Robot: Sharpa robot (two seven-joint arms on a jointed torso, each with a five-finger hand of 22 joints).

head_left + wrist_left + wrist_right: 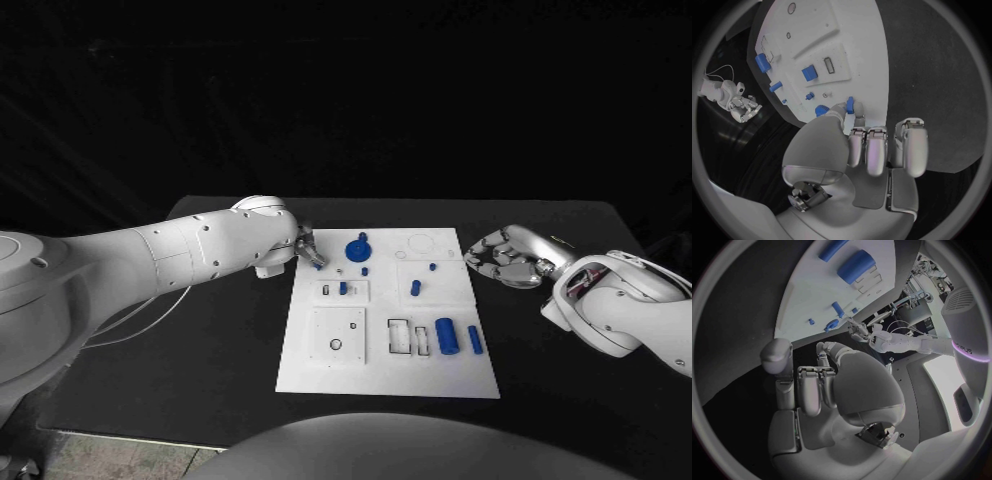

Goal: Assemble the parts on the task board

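The white task board lies in the middle of the black table. My left hand hovers at its far left corner and pinches a small blue part between thumb and a fingertip; its other fingers are curled in. Close by sits a round blue part. Small blue pegs stand mid-board. A thick blue cylinder and a slim blue rod lie near the right edge. My right hand stays off the board's right side, fingers curled, holding nothing.
Rectangular slots and a raised square plate with a hole mark the board's near half. Black table surrounds the board on both sides. The left wrist view shows my right hand beyond the board.
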